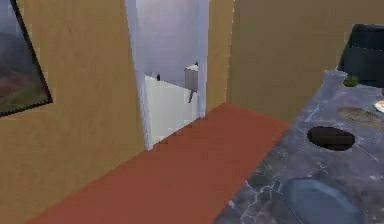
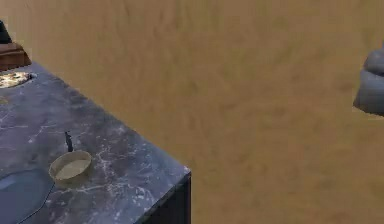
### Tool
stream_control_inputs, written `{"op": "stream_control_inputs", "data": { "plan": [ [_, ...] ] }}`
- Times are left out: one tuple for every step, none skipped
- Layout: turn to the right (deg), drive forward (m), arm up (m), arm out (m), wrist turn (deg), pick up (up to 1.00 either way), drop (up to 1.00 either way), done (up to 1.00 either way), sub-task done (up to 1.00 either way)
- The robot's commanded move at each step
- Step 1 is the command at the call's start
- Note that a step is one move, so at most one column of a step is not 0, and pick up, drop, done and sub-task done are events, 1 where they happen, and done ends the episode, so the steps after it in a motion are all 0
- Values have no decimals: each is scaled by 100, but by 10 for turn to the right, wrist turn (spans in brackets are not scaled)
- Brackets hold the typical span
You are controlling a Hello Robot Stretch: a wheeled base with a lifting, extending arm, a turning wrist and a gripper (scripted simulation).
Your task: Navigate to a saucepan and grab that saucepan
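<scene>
Sitting on the dark grey marble counter [image 2: 125,150] in the arm side view is the small round tan saucepan [image 2: 70,168]. It stands upright, near the counter's front edge and not far from its corner. Its 1 thin dark handle [image 2: 68,142] sticks out from the far rim and points up the picture, leaning a tiny bit to the left. So the pan's long line runs from the near edge of the counter toward the wall.

Just beside the pan, at the arm side view's bottom left, lies a big flat grey-blue round plate [image 2: 18,196]. They look close, but I cannot tell if they touch. Behind the counter is a plain yellow-brown wall [image 2: 250,80].

How the robot's gripper is set, I cannot tell.

On the forward view's right, the same marble counter [image 1: 285,165] has the grey-blue plate [image 1: 322,203] and a flat dark oval shape [image 1: 331,137] farther along. A red-brown floor [image 1: 170,170] leads to a white doorway [image 1: 170,70]. 1 framed picture [image 1: 18,65] hangs on the wall at the forward view's left.
</scene>
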Motion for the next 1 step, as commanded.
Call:
{"op": "stream_control_inputs", "data": {
  "plan": [
    [-270,0,0,0,0,0,0,0,0]
  ]
}}
